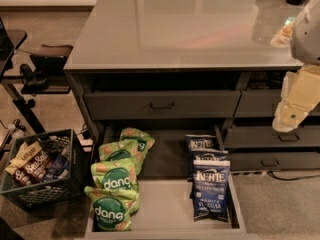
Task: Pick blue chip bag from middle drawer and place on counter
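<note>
A glossy dark blue chip bag (211,189) lies in the shallow grey metal drawer (165,204).
My cream claw (290,116) hangs at right, above the level of the smooth grey tabletop (175,29); spread or not, I cannot tell.

A: Where have you got me?
B: You're in an office snack nook: carpet (280,199), grey desk (175,29) over snack-stocked drawer (165,204), crate (30,196) of snacks near left. Your hand (286,121) hangs at right.

Your desk (170,29) has a glossy grey top, and a pale gripper finger shows near its right edge. Its open middle drawer (165,209) carries green bags (116,178) on the left and three blue chip bags (211,189) on the right. The jaws hang before the desk's right front.
</note>
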### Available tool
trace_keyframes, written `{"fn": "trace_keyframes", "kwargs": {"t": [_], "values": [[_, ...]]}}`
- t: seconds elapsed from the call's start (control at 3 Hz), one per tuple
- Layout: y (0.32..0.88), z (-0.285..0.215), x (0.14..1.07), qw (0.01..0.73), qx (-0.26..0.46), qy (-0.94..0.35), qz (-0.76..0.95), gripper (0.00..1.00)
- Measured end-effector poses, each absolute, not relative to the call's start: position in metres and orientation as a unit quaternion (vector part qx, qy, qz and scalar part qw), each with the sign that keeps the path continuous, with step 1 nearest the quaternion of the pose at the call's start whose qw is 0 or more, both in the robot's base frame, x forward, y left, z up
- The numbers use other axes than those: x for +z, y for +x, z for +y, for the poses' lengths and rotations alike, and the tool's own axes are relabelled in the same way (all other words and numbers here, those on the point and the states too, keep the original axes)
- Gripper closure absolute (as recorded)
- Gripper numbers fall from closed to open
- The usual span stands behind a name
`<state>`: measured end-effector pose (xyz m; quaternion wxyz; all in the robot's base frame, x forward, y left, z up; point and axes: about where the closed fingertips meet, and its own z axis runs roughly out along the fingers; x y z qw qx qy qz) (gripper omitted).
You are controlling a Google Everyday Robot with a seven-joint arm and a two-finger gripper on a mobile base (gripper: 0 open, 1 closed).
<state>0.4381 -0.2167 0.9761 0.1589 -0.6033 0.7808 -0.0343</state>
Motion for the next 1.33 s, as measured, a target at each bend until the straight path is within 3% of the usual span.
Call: {"fn": "trace_keyframes", "kwargs": {"t": [0.67,1.33], "values": [[0.44,-0.223,0.956,0.163,-0.022,-0.593,0.788,0.0],[0.438,-0.25,0.851,0.201,0.013,-0.584,0.786,0.0]]}}
